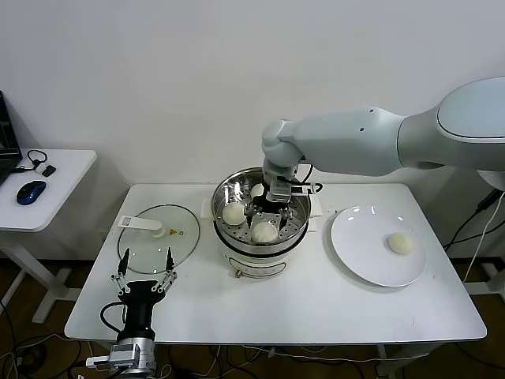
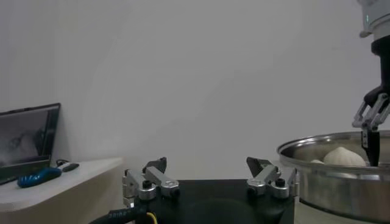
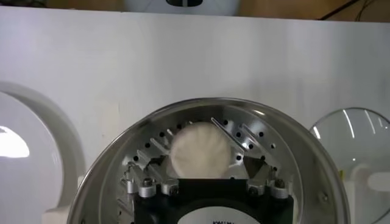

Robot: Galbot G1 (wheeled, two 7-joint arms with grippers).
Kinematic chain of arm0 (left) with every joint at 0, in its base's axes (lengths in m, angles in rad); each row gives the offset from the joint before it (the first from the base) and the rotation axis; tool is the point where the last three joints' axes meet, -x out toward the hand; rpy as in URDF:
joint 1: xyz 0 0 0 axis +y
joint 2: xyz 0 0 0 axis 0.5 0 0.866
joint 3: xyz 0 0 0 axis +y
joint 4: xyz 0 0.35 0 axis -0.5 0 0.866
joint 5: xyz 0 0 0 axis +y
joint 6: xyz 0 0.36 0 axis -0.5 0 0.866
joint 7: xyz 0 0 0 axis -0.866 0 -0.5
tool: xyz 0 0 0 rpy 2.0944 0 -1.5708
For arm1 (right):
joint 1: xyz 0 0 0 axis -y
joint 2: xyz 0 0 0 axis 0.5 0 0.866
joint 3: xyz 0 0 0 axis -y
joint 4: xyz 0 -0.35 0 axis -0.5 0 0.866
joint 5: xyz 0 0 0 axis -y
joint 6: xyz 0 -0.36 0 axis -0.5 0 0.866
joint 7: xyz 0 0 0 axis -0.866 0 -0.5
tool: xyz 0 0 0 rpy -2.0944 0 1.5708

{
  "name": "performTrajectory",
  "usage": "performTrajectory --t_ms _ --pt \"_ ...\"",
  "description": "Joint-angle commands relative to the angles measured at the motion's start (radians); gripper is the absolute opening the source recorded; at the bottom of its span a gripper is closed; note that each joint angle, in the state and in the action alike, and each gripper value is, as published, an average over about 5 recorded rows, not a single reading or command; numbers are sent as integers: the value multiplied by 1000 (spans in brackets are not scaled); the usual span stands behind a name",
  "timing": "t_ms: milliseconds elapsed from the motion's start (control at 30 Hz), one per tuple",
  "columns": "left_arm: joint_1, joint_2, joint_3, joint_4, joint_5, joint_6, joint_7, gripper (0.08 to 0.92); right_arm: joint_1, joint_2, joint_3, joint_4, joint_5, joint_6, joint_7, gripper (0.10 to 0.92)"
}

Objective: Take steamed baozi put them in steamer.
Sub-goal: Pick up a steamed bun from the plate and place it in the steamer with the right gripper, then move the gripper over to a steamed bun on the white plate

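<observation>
Right gripper point(image 1: 266, 212) is down inside the steamer point(image 1: 293, 234), fingers point(image 3: 226, 131) spread wide on either side of a bun point(image 3: 199, 152) that sits on the perforated tray; nothing gripped. Second bun point(image 1: 233, 212) lies in the steamer on the robot's left side. One more bun point(image 1: 401, 243) rests on the white plate point(image 1: 359, 245), right of the steamer. Left gripper point(image 1: 144, 268) hovers open and empty at the table's near edge, just before the glass lid point(image 1: 170, 246).

Head view high, 2 wrist views low, all sharing steamer point(image 1: 261, 213)
</observation>
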State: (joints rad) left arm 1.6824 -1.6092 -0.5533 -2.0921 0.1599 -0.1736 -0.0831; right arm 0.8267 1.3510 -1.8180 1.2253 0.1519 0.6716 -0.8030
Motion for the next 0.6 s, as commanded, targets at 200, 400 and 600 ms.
performTrajectory --t_ms 200,400,600 --pt "7 -49 5 -10 1 0 -1 823 88 -21 -60 -6 109 -3 -29 823" --pt "10 -49 14 -16 5 0 0 823 163 -85 -145 23 283 -129 -130 823" --pt "12 -49 23 -15 7 0 0 823 216 -193 -228 83 379 -334 -177 823"
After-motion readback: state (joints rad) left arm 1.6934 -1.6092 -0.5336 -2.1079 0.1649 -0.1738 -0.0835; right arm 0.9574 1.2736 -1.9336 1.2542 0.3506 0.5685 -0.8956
